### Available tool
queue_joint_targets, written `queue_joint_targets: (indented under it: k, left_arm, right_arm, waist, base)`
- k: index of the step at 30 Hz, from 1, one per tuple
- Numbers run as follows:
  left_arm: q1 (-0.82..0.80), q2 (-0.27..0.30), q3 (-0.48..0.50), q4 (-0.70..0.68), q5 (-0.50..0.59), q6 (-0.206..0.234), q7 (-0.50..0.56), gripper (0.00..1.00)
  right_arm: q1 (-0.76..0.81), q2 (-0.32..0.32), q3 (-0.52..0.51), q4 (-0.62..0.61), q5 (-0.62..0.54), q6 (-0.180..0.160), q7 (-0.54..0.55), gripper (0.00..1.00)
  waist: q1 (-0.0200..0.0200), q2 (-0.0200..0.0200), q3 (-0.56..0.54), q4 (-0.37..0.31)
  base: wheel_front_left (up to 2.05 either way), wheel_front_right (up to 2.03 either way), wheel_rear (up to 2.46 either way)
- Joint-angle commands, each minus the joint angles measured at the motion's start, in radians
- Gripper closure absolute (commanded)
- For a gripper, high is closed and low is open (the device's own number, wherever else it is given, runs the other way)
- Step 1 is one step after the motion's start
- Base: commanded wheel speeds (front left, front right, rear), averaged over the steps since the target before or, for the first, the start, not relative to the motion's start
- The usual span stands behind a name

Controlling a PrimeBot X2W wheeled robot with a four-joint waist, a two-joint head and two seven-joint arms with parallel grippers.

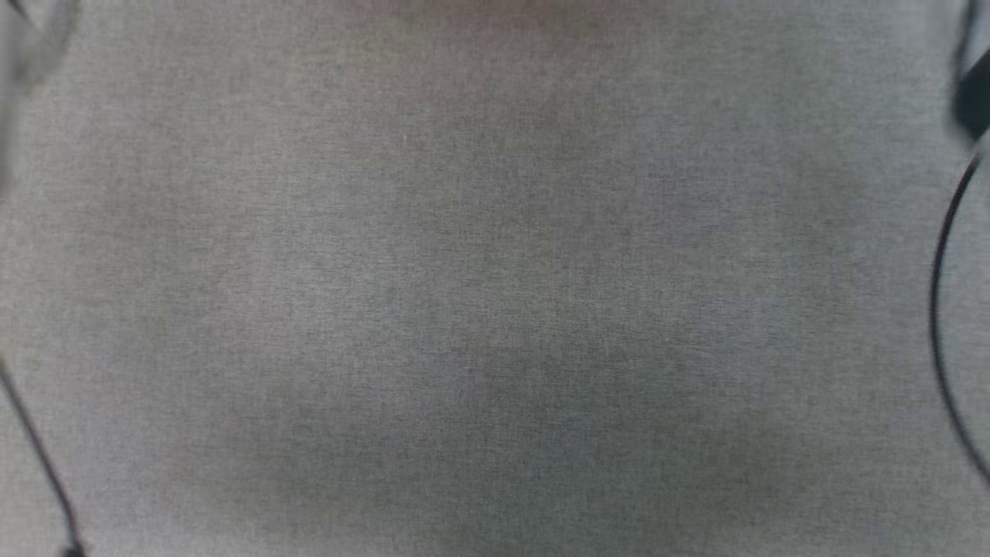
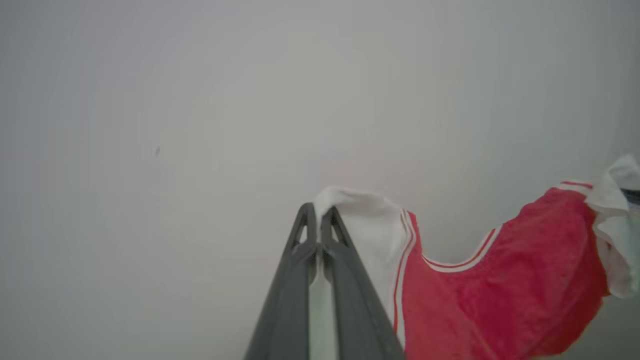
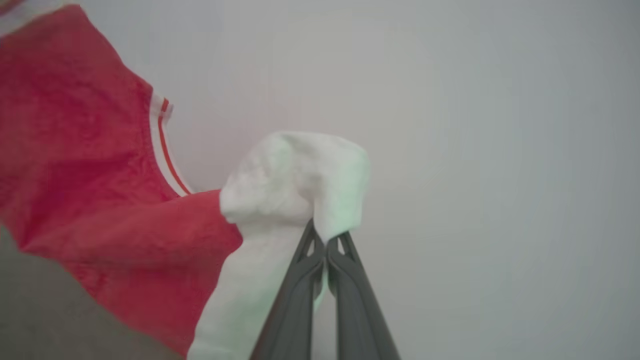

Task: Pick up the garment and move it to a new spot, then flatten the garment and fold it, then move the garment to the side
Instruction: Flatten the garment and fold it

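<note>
A: Here we are with the garment (image 2: 500,290) up in the air, slung between our two arms, its red body sagging in the middle.

B: Our left gripper (image 2: 318,210) has its fingers pressed together on a fold of white sleeve (image 2: 370,225), caught right at the tips.

A: And our right gripper (image 3: 326,231) is pinched tight on the other sleeve (image 3: 295,175), which is bunched into a wad above the fingers.

B: The striped collar (image 2: 450,264) dips between the two grips, so we reckon we have it roughly by the shoulders.

A: Below us is the grey woven desk (image 1: 495,309), sharp in the head view. We'd judge it a fair place to land.

B: How will it handle? Light, thin and limp, we'd say. It has no stiffness at all, so it will drape, fold on itself and crease wherever it touches down.

A: Only a little cloth sits in each pinch, so a sharp tug could pull it free.

B: For flattening, we'd take it at the shoulder seams or the hem corners, where pulling apart spreads it.
</note>
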Motion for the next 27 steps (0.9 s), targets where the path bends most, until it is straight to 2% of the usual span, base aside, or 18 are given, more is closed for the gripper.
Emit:
queue_joint_targets:
  k: [1, 6, 9, 10, 12, 15, 21, 25, 27]
  left_arm:
    - [0.044, 0.011, -0.036, 0.005, -0.041, -0.002, 0.034, 1.00]
    - [0.169, 0.035, -0.131, -0.017, -0.197, -0.002, 0.206, 1.00]
    - [0.237, 0.062, -0.168, -0.064, -0.288, -0.002, 0.309, 1.00]
    - [0.237, 0.062, -0.168, -0.064, -0.288, -0.002, 0.309, 1.00]
    - [0.291, 0.084, -0.187, -0.104, -0.349, -0.002, 0.356, 1.00]
    - [0.373, 0.126, -0.206, -0.169, -0.422, -0.002, 0.417, 1.00]
    - [0.544, 0.247, -0.235, -0.322, -0.483, 0.006, 0.464, 1.00]
    - [0.670, 0.335, -0.251, -0.464, -0.508, 0.062, 0.474, 1.00]
    - [0.735, 0.387, -0.251, -0.533, -0.517, 0.112, 0.465, 1.00]
  right_arm:
    - [0.042, 0.017, 0.005, 0.020, 0.048, -0.001, 0.007, 1.00]
    - [0.175, 0.048, 0.095, 0.022, 0.191, -0.001, 0.069, 1.00]
    - [0.263, 0.028, 0.171, -0.042, 0.293, -0.001, 0.125, 1.00]
    - [0.263, 0.028, 0.171, -0.042, 0.293, -0.001, 0.125, 1.00]
    - [0.325, 0.001, 0.221, -0.112, 0.372, -0.001, 0.162, 1.00]
    - [0.423, -0.077, 0.306, -0.245, 0.468, -0.001, 0.202, 1.00]
    - [0.604, -0.293, 0.421, -0.557, 0.569, -0.001, 0.251, 1.00]
    - [0.724, -0.424, 0.439, -0.748, 0.573, -0.001, 0.284, 1.00]
    - [0.789, -0.471, 0.428, -0.828, 0.580, -0.001, 0.313, 1.00]
  waist:
    - [0.0000, 0.0000, -0.016, 0.004]
    - [0.0000, 0.0000, -0.059, 0.007]
    - [0.0000, 0.0000, -0.090, 0.010]
    - [0.0000, 0.0000, -0.090, 0.010]
    - [0.0000, 0.0000, -0.111, 0.012]
    - [0.0000, 0.0000, -0.142, 0.013]
    - [0.0000, 0.0000, -0.191, 0.012]
    - [0.0000, 0.0000, -0.209, 0.009]
    - [0.0000, 0.0000, -0.214, 0.006]
  base:
    - [0.00, 0.00, 0.00]
    - [0.00, 0.00, 0.00]
    - [0.00, 0.00, 0.00]
    - [0.00, 0.00, 0.00]
    - [0.00, 0.00, 0.00]
    - [0.00, 0.00, 0.00]
    - [0.00, 0.00, 0.00]
    - [0.00, 0.00, 0.00]
    - [0.00, 0.00, 0.00]
